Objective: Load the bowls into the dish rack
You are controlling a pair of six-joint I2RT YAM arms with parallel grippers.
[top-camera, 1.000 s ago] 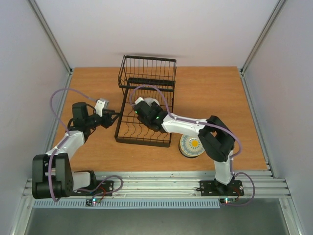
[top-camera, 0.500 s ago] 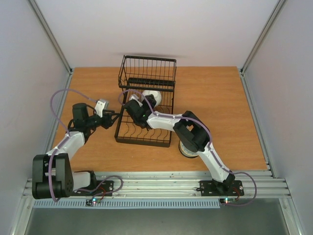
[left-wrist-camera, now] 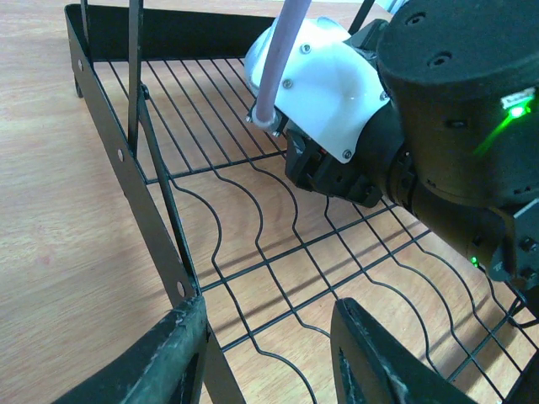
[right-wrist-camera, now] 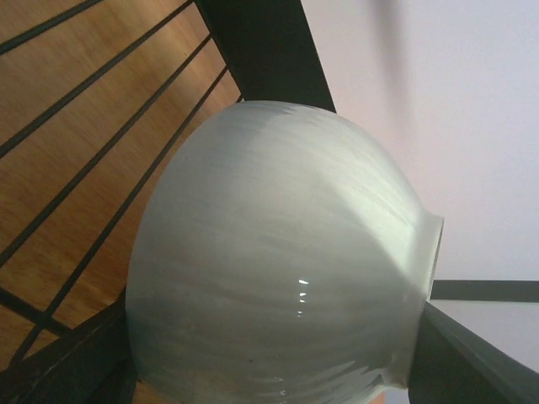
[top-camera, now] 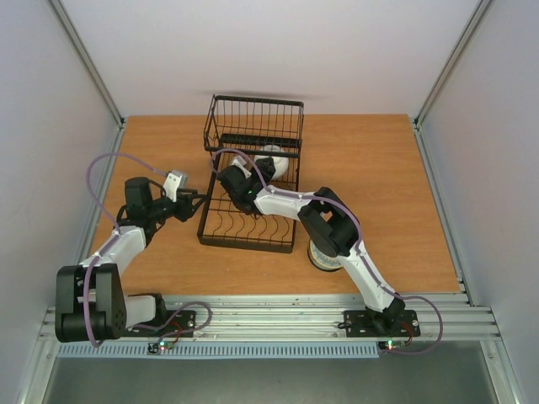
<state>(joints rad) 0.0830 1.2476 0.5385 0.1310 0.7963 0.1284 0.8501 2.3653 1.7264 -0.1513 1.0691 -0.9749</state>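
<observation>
The black wire dish rack stands mid-table, its taller basket section at the far end. My right gripper reaches over the rack and is shut on a pale green bowl, held on its side near the basket section. In the right wrist view the bowl fills the frame between my fingers. My left gripper is open and empty at the rack's left rim; its view shows the rack's curved slot wires between the fingers. A stack of bowls sits right of the rack, mostly hidden under my right arm.
My right arm's wrist hangs low over the rack floor, close in front of the left gripper. The rack's left rim runs just beside my left finger. Grey walls enclose the wooden table.
My right arm has swung left and toward the far end of the rack with the pale green bowl. Its elbow now covers the bowl stack. The left arm has not moved.
</observation>
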